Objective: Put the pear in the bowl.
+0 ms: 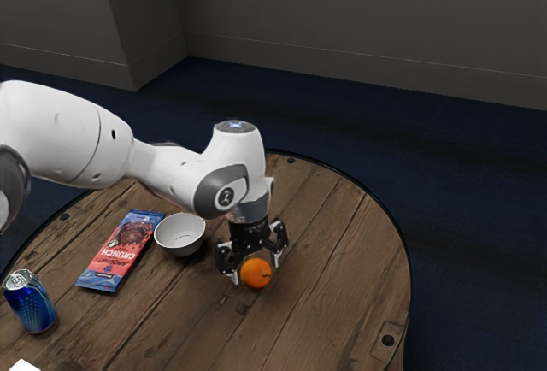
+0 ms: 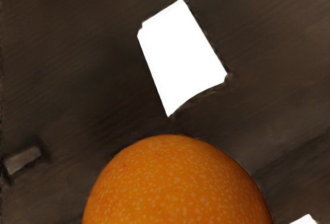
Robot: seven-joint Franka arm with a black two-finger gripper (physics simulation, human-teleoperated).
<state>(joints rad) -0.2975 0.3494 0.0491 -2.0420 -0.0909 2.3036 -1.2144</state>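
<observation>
Black 2-finger end effector [image 1: 255, 270] open, spread abt round orange fruit [image 1: 255, 273] on round brown wood table [image 1: 342, 251]. Round white bowl [image 1: 180, 236] nearby, btwn fruit & flat red-blue CRUNCH pkt [image 1: 119, 252].

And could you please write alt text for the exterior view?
A robot's black gripper is at an orange over a round wooden table; its white arm comes from the exterior view's left. The table holds a white bowl, Crunch bar and blue can.

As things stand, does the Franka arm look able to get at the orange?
Probably yes: the gripper is right down at the orange, and nothing seems in the way; the bowl sits off to one side.
</observation>
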